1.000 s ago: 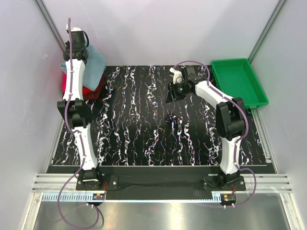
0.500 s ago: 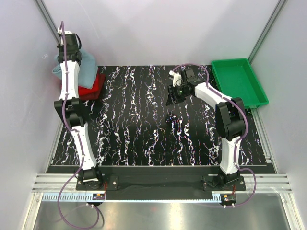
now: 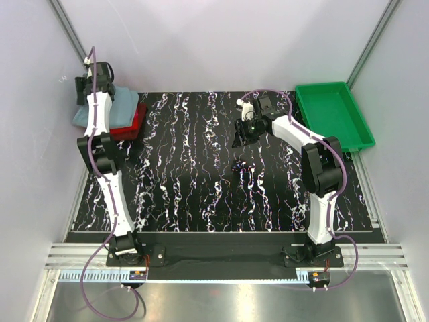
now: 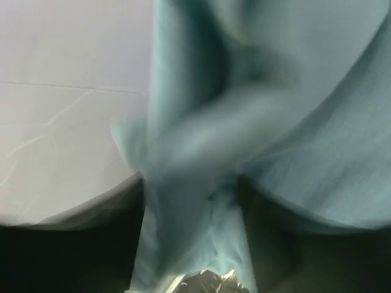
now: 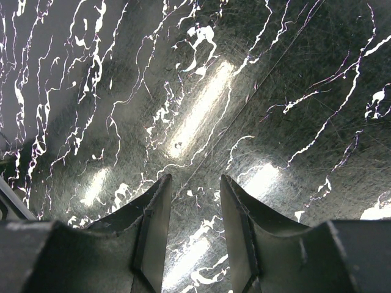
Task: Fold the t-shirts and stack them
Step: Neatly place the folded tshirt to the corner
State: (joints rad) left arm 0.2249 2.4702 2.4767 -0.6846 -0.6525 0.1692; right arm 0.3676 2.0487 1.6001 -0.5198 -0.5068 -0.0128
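Moved: the left end effector has come lower at the far-left corner. The grey-blue t-shirt, slung higher a second ago, now lies lower on the red t-shirt.
Left grip: the wrist view shows blurred blue cloth, and the jaws are apart.
Right grip: the right end effector has its fingers apart with nothing between them, over the bare tabletop.
Pile: at the far-left corner, with the blue cloth overhanging the edge.
Risk: cloth snagged on a finger could drag the fold open or pull the shirt off the edge when the arm lifts.
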